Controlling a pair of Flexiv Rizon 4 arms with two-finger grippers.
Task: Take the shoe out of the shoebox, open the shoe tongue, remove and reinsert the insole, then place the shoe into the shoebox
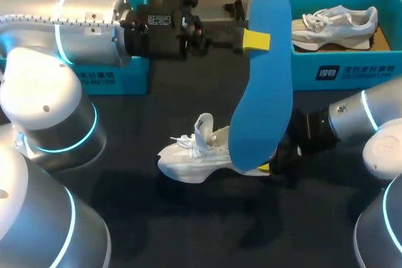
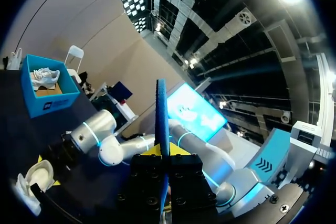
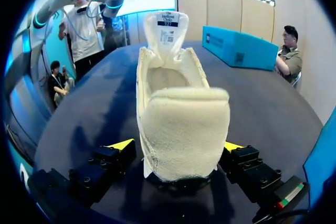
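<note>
Our left arm (image 1: 81, 29) is coming in from the left and reaching across the back of the tabletop (image 1: 163, 230). The left fingers (image 1: 256, 40) are pinching the blue insole (image 1: 264, 98) near its upper end, set narrow and pressing on it from 2 sides. The insole is hanging upright in the air. In the head view its lower end is overlapping the heel end of the shoe, and we cannot tell whether the 2 are touching. In the left wrist view the insole is showing edge-on, as a thin blue blade rising straight up between the yellow tips.

The white shoe (image 1: 191, 155) is standing on its sole near the middle of the tabletop, toe pointing left and laces loose. Its tongue (image 3: 167, 27) is standing upright. Our right arm (image 1: 352, 114) is coming in from the right. The right fingers (image 3: 122, 144) are open around the shoe at the heel, set wide, with 1 finger on each side of the padded collar, not gripping it.

The blue shoebox (image 1: 352, 70) is sitting open at the back right of the tabletop, well apart from the shoe. Another pale shoe (image 1: 336, 23) is lying inside it. A 2nd blue box (image 1: 119, 76) is sitting at the back left, partly hidden behind the left arm.
</note>
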